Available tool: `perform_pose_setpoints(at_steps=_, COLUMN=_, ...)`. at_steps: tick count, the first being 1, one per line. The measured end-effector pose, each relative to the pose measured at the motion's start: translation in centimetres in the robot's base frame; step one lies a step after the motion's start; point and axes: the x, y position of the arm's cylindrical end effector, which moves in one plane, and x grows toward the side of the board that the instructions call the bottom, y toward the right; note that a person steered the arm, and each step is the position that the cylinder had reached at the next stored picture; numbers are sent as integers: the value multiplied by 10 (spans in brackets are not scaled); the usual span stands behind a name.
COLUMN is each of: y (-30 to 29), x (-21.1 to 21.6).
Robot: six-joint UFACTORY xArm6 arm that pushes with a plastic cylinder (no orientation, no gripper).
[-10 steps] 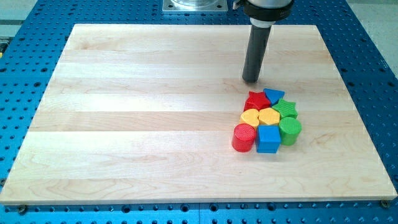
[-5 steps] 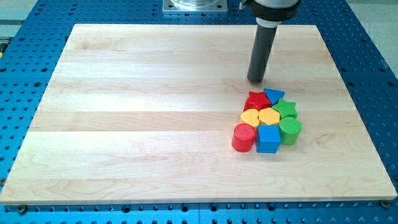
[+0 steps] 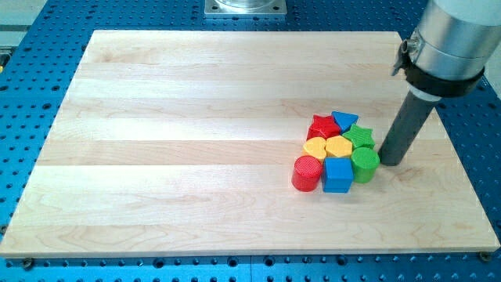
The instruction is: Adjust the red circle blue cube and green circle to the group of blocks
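The red circle (image 3: 307,172), blue cube (image 3: 338,175) and green circle (image 3: 365,164) form the bottom row of one tight cluster on the wooden board (image 3: 156,141). Above them sit a yellow block (image 3: 315,147), a yellow hexagon-like block (image 3: 338,146), a green star (image 3: 361,137), a red star (image 3: 322,127) and a blue triangle (image 3: 344,120). My tip (image 3: 391,160) rests on the board just right of the green circle, very close to it; contact cannot be told.
The board's right edge (image 3: 450,141) lies a short way right of my tip. A blue perforated table (image 3: 23,94) surrounds the board. A metal mount (image 3: 245,6) stands at the view's top.
My tip has moved from above the cluster, near the red star and blue triangle, to the right and down, beside the green circle. The blocks have not visibly moved.
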Motion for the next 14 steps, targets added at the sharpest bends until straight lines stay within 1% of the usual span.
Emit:
perform_pose_setpoints(at_steps=2, y=-63, x=61)
perform_pose_setpoints(at_steps=3, y=-48, x=84)
perform_pose_setpoints(at_steps=4, y=-132, x=91)
perform_pose_setpoints(at_steps=5, y=-142, x=69)
perform_pose_setpoints(at_steps=6, y=-110, x=56)
perform_pose_setpoints(at_steps=7, y=-113, x=56)
perform_pose_setpoints(at_steps=8, y=-159, x=70)
perform_pose_setpoints(at_steps=9, y=-179, x=57)
perform_pose_setpoints(at_steps=10, y=-181, x=48)
perform_pose_setpoints(at_steps=11, y=-151, x=48)
perform_pose_setpoints(at_steps=12, y=-131, x=51)
perform_pose_setpoints(at_steps=13, y=-139, x=64)
perform_pose_setpoints(at_steps=14, y=-138, x=115)
